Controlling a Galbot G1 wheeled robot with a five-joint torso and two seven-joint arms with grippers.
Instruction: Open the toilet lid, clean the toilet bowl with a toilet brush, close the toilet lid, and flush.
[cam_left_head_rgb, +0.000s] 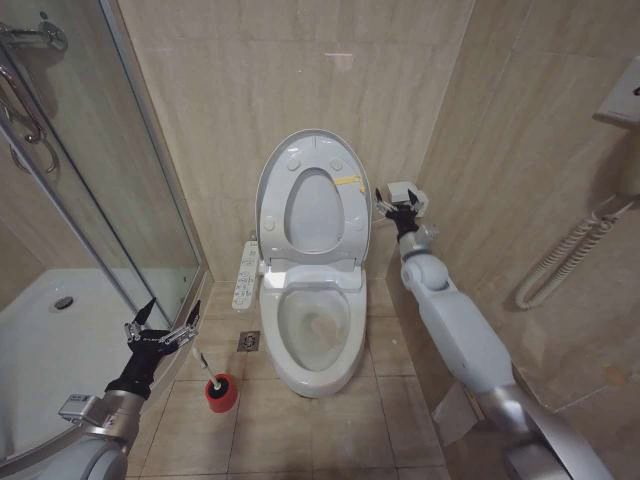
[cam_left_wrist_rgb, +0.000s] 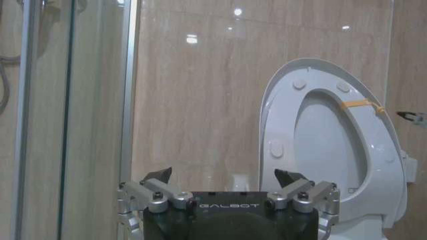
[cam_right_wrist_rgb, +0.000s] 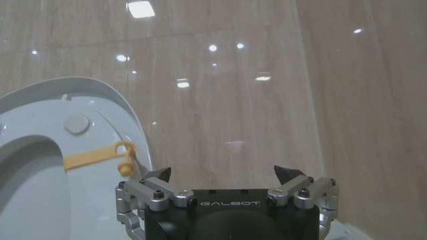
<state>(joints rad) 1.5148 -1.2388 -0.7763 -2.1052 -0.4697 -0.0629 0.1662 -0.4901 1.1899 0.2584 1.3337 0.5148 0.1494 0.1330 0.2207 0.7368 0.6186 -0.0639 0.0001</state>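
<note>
The toilet lid (cam_left_head_rgb: 277, 170) stands upright against the back wall with the ring seat raised against it; it also shows as the toilet lid (cam_left_wrist_rgb: 280, 115) and the toilet lid (cam_right_wrist_rgb: 113, 102). Below it the toilet bowl (cam_left_head_rgb: 318, 372) lies uncovered. The toilet brush (cam_left_head_rgb: 204, 364) stands tilted in its red holder (cam_left_head_rgb: 221, 394) on the floor left of the bowl. My left gripper (cam_left_head_rgb: 160, 326) hovers open above and left of the brush, nothing in it. My right gripper (cam_left_head_rgb: 397, 205) is open beside the lid's right edge, apart from it.
A glass shower enclosure (cam_left_head_rgb: 90, 200) with a white tray (cam_left_head_rgb: 40, 340) takes up the left side. The bidet control panel (cam_left_head_rgb: 245, 274) juts out left of the bowl. A floor drain (cam_left_head_rgb: 249, 341) lies between brush and bowl. A tiled wall with a hose (cam_left_head_rgb: 565, 255) closes the right.
</note>
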